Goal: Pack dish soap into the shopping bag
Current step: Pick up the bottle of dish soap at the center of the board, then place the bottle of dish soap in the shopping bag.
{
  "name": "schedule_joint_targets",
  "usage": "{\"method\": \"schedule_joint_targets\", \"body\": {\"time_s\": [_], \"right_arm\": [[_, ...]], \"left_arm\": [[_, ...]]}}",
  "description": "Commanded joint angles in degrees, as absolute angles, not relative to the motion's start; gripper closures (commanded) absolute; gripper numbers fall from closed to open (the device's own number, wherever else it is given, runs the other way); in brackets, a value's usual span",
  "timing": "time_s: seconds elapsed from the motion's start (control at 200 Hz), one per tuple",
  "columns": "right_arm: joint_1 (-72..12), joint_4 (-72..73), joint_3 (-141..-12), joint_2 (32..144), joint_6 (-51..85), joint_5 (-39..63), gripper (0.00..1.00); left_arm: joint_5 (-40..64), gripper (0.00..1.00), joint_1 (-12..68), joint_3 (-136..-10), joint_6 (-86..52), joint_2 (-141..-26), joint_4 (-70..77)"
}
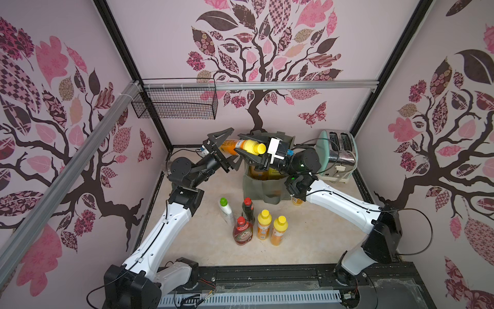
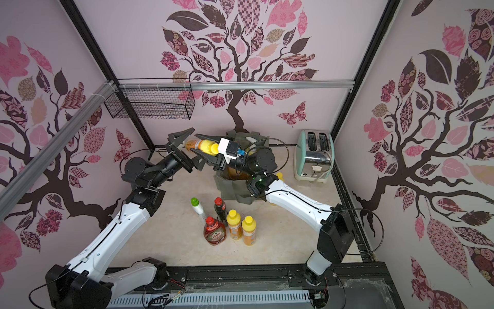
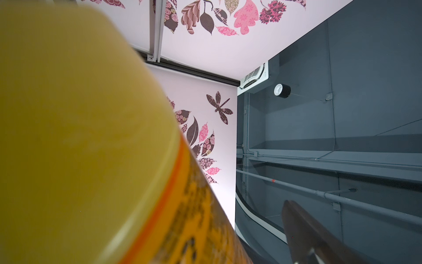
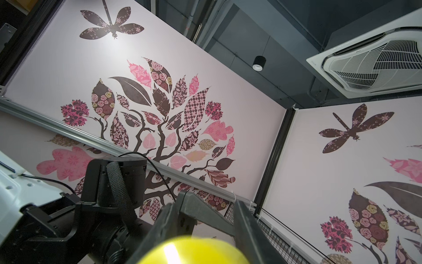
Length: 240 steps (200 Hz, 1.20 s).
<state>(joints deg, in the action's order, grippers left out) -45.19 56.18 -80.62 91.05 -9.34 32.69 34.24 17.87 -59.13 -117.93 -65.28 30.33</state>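
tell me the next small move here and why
Probably draw the left gripper straight back, away from the bottle. Its jaws stand wide open around the orange base, while the right gripper is closed on the yellow-capped end and holds the bottle level above the bag. With the left arm clear, the right could tip the bottle in.

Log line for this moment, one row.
phase: mid-air handover | left pincer: open | right pincer: shut on orange bottle | shopping bag: upright
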Motion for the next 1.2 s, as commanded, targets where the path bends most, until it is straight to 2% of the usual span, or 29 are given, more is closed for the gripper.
{"method": "schedule_joint_targets", "body": {"time_s": [0.0, 0.06, 0.105, 0.205, 0.375, 0.49, 0.635, 0.815, 1.08, 1.195], "right_arm": [[-41.6, 56.3, -81.3, 88.0, -8.9, 27.4, 0.86], [-39.8, 54.9, -81.8, 87.4, -7.6, 26.5, 0.87], [-38.2, 54.0, -82.2, 87.0, -6.3, 25.8, 0.87], [-35.3, 49.2, -83.5, 85.3, -5.8, 24.2, 0.88], [-33.1, 33.3, -87.4, 81.9, -7.9, 21.9, 0.88], [-33.1, 21.6, -90.1, 80.1, -9.8, 19.9, 0.87], [-33.0, 12.1, -91.9, 78.8, -12.1, 18.9, 0.88], [-33.0, 9.6, -89.6, 78.7, -13.1, 18.6, 0.88], [-31.8, 13.0, -85.9, 83.4, -10.1, 20.1, 0.88], [-30.9, 16.0, -84.3, 85.7, -7.7, 21.2, 0.90]], "left_arm": [[38.2, 0.02, 16.8, -62.2, -110.3, -62.0, 29.1], [41.0, 0.02, 16.8, -65.1, -99.5, -60.1, 16.7], [41.5, 0.02, 16.9, -68.8, -87.9, -58.3, 2.2], [34.0, 0.02, 17.8, -78.5, -60.9, -55.5, -29.1], [24.2, 0.02, 18.4, -81.9, -43.1, -54.3, -45.8], [20.1, 0.03, 19.4, -79.5, -36.5, -57.3, -47.4], [10.9, 0.03, 25.4, -78.0, -30.6, -61.3, -44.8], [8.3, 0.06, 27.2, -76.9, -25.7, -67.4, -42.1], [10.8, 0.30, 27.4, -73.9, -23.1, -69.8, -37.5], [11.6, 0.32, 27.9, -72.5, -23.2, -70.4, -35.4]]}}
